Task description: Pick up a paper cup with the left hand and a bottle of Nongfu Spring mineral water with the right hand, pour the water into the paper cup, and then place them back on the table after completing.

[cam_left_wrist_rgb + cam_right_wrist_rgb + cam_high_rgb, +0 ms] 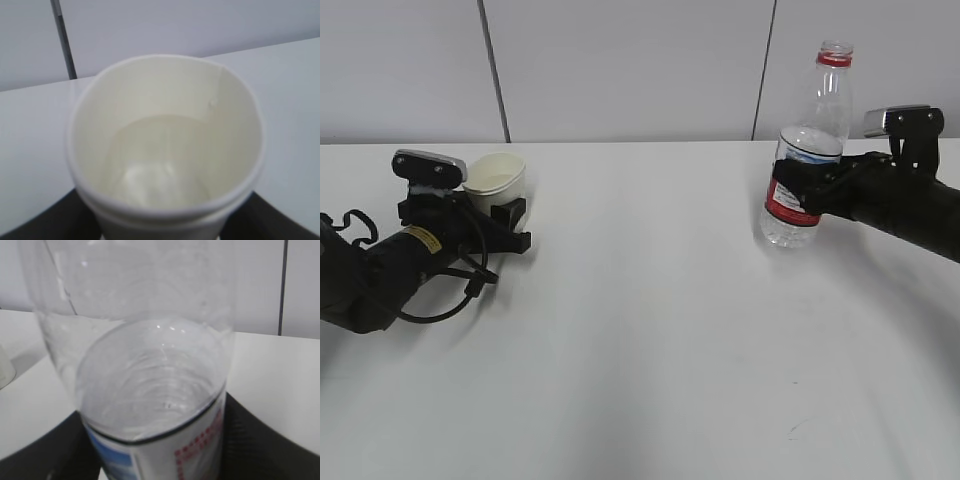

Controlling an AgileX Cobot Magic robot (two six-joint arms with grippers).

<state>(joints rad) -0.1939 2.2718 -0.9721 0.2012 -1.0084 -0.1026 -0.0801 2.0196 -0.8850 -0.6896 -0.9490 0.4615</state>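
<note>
The white paper cup [496, 180] stands on the table [650, 330] at the left, between the jaws of my left gripper [510, 222], which is shut on it. The left wrist view looks down into the cup [165, 140]; clear water [160, 160] lies in its bottom. My right gripper [798, 190] is shut on the clear Nongfu Spring bottle [807, 150] at its red and white label. The bottle is uncapped, upright, base a little above the table. The right wrist view shows the bottle [150, 365] between the black fingers [260, 440], with water low inside.
A grey panelled wall [640, 60] rises behind the table's far edge. The white tabletop stretches between the two arms and toward the front.
</note>
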